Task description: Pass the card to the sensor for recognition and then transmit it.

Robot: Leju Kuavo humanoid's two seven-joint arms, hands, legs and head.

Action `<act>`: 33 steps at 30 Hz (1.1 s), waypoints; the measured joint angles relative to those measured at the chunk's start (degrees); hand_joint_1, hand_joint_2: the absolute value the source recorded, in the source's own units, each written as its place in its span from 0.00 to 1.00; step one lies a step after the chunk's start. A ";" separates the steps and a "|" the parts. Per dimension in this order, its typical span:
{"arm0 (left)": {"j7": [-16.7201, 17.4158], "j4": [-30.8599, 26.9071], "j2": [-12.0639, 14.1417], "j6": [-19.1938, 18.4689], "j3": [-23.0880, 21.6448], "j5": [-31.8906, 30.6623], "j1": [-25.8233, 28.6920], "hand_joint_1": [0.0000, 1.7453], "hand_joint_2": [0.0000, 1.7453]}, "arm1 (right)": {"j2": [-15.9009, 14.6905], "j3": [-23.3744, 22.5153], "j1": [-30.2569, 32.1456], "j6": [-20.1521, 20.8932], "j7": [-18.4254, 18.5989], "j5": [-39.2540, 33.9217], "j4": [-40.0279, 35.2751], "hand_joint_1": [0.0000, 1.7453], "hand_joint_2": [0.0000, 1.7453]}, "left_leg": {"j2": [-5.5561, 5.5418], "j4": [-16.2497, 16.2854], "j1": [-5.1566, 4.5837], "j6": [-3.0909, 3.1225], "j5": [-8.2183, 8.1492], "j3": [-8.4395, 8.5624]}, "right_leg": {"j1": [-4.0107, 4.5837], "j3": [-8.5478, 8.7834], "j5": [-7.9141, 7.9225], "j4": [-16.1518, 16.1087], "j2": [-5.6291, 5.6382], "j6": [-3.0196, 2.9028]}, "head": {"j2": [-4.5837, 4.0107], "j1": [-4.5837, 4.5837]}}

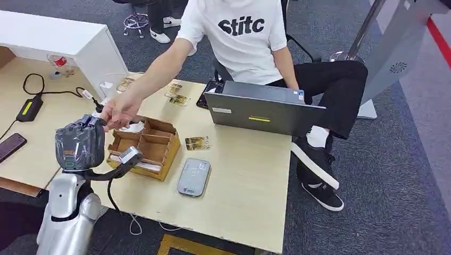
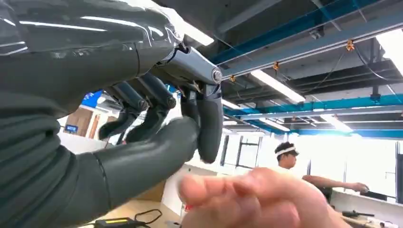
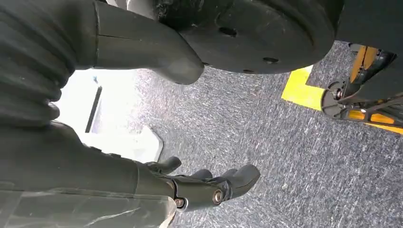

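Observation:
My left hand [image 1: 82,141], under a clear plastic cover, is raised over the table's left part beside the cardboard box [image 1: 143,147]. A person's hand [image 1: 119,110] reaches across and meets it at the fingers. In the left wrist view my thumb [image 2: 142,164] and dark fingers [image 2: 209,126] curve loosely with no card between them, and the person's blurred fingers [image 2: 252,199] lie just past them. The grey sensor [image 1: 193,177] lies flat to the right of the box. A card [image 1: 197,142] lies on the table behind it. My right hand [image 3: 209,185] hangs over the carpet, holding nothing.
A grey laptop [image 1: 263,111] stands open before the seated person [image 1: 242,32]. More cards [image 1: 178,98] lie at the far side of the wooden table [image 1: 250,186]. A phone [image 1: 10,144], a charger with cable [image 1: 29,106] and a white cabinet [image 1: 58,37] are at the left.

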 joint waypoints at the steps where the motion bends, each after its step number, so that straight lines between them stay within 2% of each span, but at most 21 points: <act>1: -0.02 -0.15 -0.07 0.11 0.00 0.13 0.24 0.00 1.00 | 0.00 -0.02 0.00 -0.02 0.02 0.00 0.00 0.00 1.00 | 0.00 0.00 0.00 0.00 0.00 0.00 | 0.00 0.00 0.00 0.00 0.00 0.00 | 0.00 -0.02; 12: -1.31 -4.37 -2.03 1.16 0.04 2.18 3.61 0.00 1.00 | 0.13 -0.89 -0.01 -0.26 0.61 0.24 -0.02 0.00 1.00 | -0.01 0.00 -0.01 0.00 0.00 0.00 | 0.00 0.01 0.00 0.00 -0.01 0.00 | 0.00 -0.02; 16: -4.11 -7.30 -2.95 2.45 0.31 7.11 5.71 0.00 1.00 | 0.15 -1.27 0.02 -0.37 0.55 0.13 -0.02 0.00 1.00 | 0.00 0.00 -0.01 0.00 -0.01 0.00 | 0.00 0.01 0.00 0.00 0.00 0.00 | 0.00 -0.02; 19: -7.72 -11.83 -4.94 4.88 0.98 13.37 8.71 0.00 1.00 | 0.31 -1.73 0.05 -0.98 0.57 -0.24 -0.02 0.00 1.00 | 0.00 0.00 -0.01 0.00 -0.02 -0.03 | -0.01 0.01 -0.03 -0.01 0.00 0.01 | 0.00 0.00; 21: -11.62 -16.29 -7.33 5.27 1.55 21.14 11.57 0.00 1.00 | 0.52 -2.42 0.06 -1.44 0.83 -0.65 -0.02 0.00 1.00 | 0.02 0.00 -0.02 -0.02 -0.06 -0.03 | -0.01 -0.02 -0.03 -0.02 0.03 0.01 | 0.00 -0.02; 23: -13.90 -20.01 -9.21 5.29 2.12 24.97 14.01 0.00 1.00 | 0.68 -2.95 0.17 -1.84 0.90 -0.96 -0.02 0.00 1.00 | -0.03 0.00 -0.03 -0.01 -0.06 -0.04 | -0.02 -0.02 -0.06 -0.04 -0.02 0.03 | 0.00 0.00; 27: -14.86 -24.39 -11.70 5.11 2.93 25.82 16.35 0.00 1.00 | 0.85 -3.63 0.13 -2.01 0.90 -0.98 -0.02 0.00 1.00 | -0.11 0.00 -0.03 -0.01 -0.06 -0.04 | -0.02 0.02 -0.08 -0.05 -0.10 0.06 | 0.00 0.00; 33: -15.28 -26.51 -13.29 4.79 3.58 26.03 17.05 0.00 1.00 | 0.94 -4.20 0.14 -1.97 0.90 -0.98 -0.02 0.00 1.00 | -0.15 -0.01 -0.03 -0.03 -0.03 0.00 | 0.00 0.06 -0.05 -0.02 -0.11 0.03 | 0.00 -0.02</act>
